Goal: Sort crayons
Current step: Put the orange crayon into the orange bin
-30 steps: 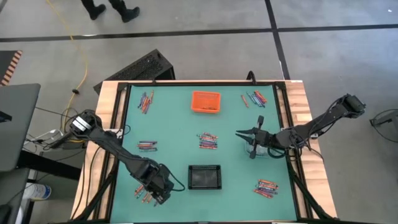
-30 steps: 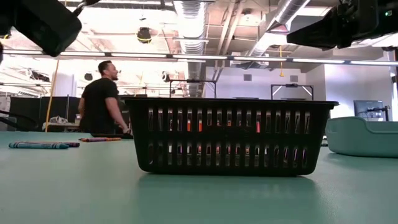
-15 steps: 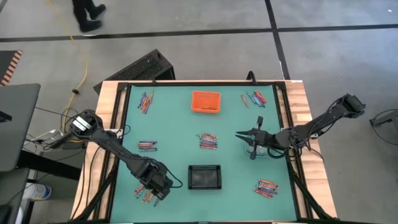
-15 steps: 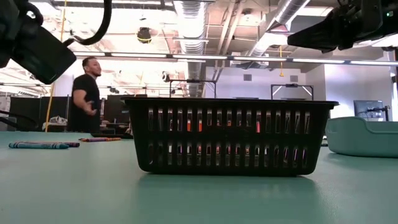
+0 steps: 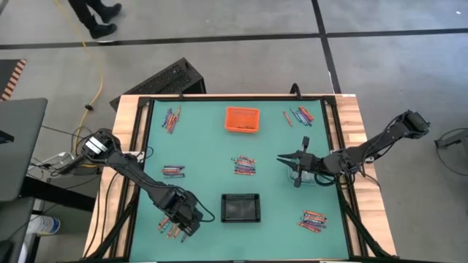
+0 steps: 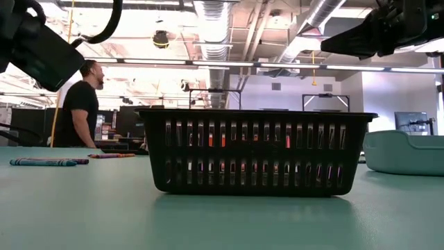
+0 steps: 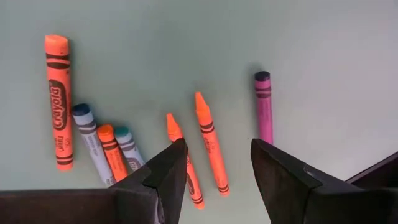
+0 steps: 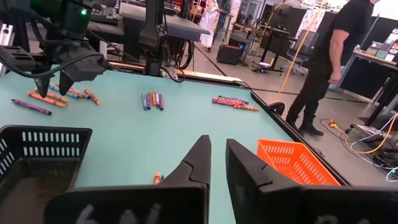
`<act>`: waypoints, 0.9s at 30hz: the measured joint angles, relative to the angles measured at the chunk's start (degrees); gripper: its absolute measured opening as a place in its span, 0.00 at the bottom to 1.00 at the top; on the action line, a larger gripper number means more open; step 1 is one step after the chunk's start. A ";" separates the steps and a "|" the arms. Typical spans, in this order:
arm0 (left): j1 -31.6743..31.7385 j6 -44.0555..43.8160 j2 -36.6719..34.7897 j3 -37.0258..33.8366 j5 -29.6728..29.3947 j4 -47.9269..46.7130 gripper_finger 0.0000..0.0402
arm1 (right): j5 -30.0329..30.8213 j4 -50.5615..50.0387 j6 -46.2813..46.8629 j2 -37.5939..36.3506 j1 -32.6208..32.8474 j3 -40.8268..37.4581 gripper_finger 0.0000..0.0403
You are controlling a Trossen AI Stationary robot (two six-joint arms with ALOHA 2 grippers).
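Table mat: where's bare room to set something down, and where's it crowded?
Free: the mat between the orange bin and the middle crayon pile, and the strip between the black bin and the near-right pile. Crowded: the near-left corner, where the open left gripper hovers over loose crayons, and around the right gripper at the teal bin.

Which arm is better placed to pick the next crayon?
Left. The left gripper hangs open right above two orange crayons; the right gripper hovers at the teal bin, away from any pile.
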 joint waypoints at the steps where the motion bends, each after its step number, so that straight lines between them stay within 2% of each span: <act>1: 0.00 0.49 0.00 0.00 0.02 -0.02 0.42 | 0.00 0.00 0.00 0.00 0.00 0.00 0.12; 6: 0.00 1.74 1.20 0.02 0.46 0.18 0.42 | 0.00 0.00 -0.02 0.00 -0.02 0.00 0.12; 11: 0.33 4.81 4.31 0.02 5.02 2.32 0.42 | 0.00 -0.18 -0.02 0.00 -0.02 0.00 0.12; 15: 0.75 5.97 4.57 0.00 5.33 2.75 0.41 | 0.02 -0.16 -0.01 -0.02 -0.02 0.00 0.12; 27: 0.83 7.27 4.57 0.00 4.18 2.40 0.23 | 0.02 -0.19 -0.03 0.00 -0.09 0.00 0.12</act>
